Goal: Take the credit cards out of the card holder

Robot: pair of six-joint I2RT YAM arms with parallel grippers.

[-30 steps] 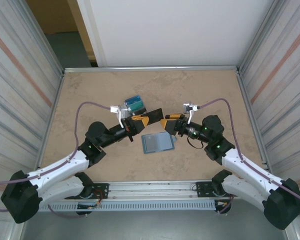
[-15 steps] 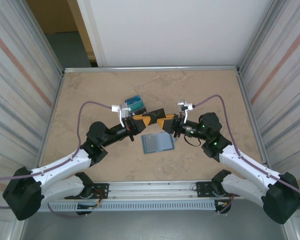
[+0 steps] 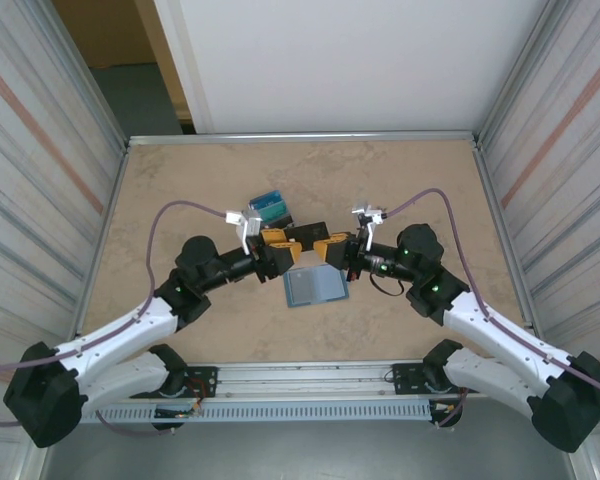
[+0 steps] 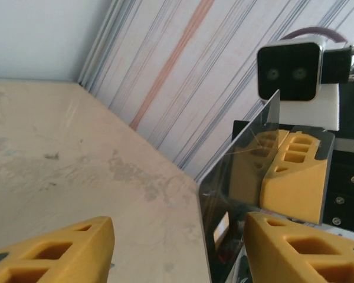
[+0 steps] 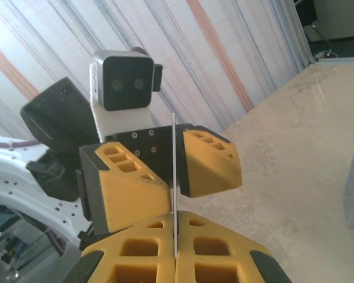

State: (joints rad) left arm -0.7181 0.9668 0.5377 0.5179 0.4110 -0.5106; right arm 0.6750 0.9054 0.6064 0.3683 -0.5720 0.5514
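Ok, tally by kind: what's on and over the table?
Grippers: 2, left gripper and right gripper
Card: 1, pinched by right gripper
Holder: 1
Card stack: 1, cards too small to count
Total: 5

Tabletop (image 3: pixel 410 180) under both grippers: beige, marbled stone look, thin metal rim (image 3: pixel 300 136). Beyond the left gripper (image 3: pixel 292 246) and right gripper (image 3: pixel 325 247), on the far side: plain white panel (image 3: pixel 330 60). Outboard of the left gripper: corrugated left wall (image 3: pixel 40 150), grey-white with a diagonal orange stripe. Outboard of the right gripper: matching right wall (image 3: pixel 560 130). Far-left past the left gripper: open gap (image 3: pixel 130 70) showing brown wall and grey-blue floor. Light soft and even, mild sheen on the tabletop in the right wrist view.
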